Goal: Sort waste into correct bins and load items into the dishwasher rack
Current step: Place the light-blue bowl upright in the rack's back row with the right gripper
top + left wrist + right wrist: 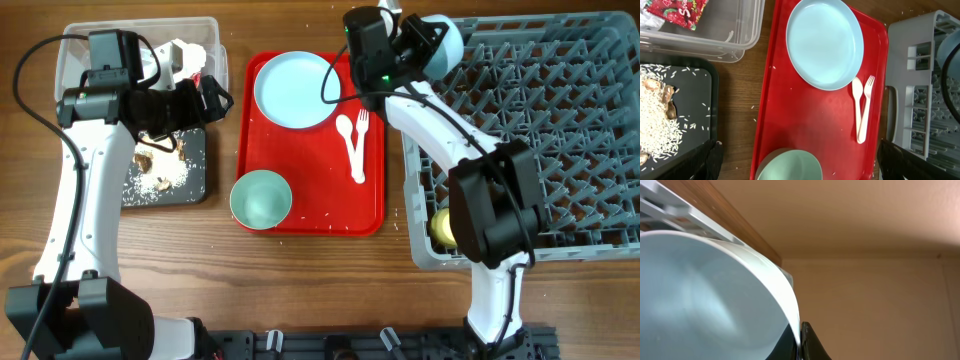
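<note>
On the red tray (320,190): plate (293,90) at its far end, bowl (261,198) at its near-left corner. Fork (868,97) and spoon (857,90) lie side by side along its right edge, handles touching and pointing to the near end.

Left of the red tray, on the table (300,290): clear tub (735,35) level with the tray's far end, black tray (195,170) just nearer than the tub.
- Tub holds crumpled paper (180,52) and the red-and-white wrapper (677,10).
- Black tray holds rice grains (655,125) and brown scraps (665,95).
- A few stray grains lie on the table between the black tray and the red tray.

Left gripper (215,100) hangs above the gap left of the red tray's far-left edge, fingers spread wide, nothing in them.

Right of the red tray: dish rack (560,130), close beside the tray's right edge. Yellow cup (442,228) sits in the rack corner nearest the tray's near-right corner.

Right gripper (410,45) is above the rack corner next to the tray's far-right corner, clamped on the rim of a second bowl (443,45), pale blue and tipped on its side. Right wrist view shows two dark fingers pinching that rim. Can't tell whether the second bowl touches the pegs.
</note>
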Robot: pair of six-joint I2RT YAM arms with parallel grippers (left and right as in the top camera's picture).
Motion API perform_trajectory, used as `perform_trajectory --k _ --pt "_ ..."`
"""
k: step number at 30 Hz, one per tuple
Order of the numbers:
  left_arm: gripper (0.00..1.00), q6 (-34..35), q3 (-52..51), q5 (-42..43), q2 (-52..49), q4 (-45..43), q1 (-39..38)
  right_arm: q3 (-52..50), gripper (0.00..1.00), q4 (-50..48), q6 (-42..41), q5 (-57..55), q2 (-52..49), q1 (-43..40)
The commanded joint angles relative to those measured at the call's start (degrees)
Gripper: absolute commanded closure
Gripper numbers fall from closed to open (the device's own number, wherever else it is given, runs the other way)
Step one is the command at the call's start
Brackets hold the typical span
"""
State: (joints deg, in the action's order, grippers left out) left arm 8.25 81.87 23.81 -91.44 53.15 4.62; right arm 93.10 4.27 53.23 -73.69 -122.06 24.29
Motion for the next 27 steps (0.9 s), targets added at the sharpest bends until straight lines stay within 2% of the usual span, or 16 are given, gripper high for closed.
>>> perform_trajectory --k 1,5,13,25,26,27 --pt "0.0 -0.1 0.4 0.1 0.5 -0.1 0.2 0.2 0.96 0.1 -0.9 -6.5 -1.2 -1.4" --pt "0.0 -0.1 0.4 0.1 0.5 -0.1 0.2 0.2 0.96 0.4 -1.1 -6.9 -1.2 -2.4" --pt "0.0 -0.1 0.4 0.1 0.5 -0.1 0.2 0.2 0.96 9.2 -11.3 -5.4 -1.2 -2.6" --pt "0.0 -0.1 0.4 0.1 0.5 -0.1 0.2 0.2 0.96 17.8 -14.6 1.9 -1.2 -0.2" --pt "0.0 -0.1 0.4 0.1 0.5 -0.1 0.2 0.2 0.95 17.1 -14.6 1.9 -1.2 0.1" --pt "0.0 -0.1 0.4 0.1 0.5 -0.1 0.2 0.2 0.85 16.7 -14.6 1.9 -1.2 0.3"
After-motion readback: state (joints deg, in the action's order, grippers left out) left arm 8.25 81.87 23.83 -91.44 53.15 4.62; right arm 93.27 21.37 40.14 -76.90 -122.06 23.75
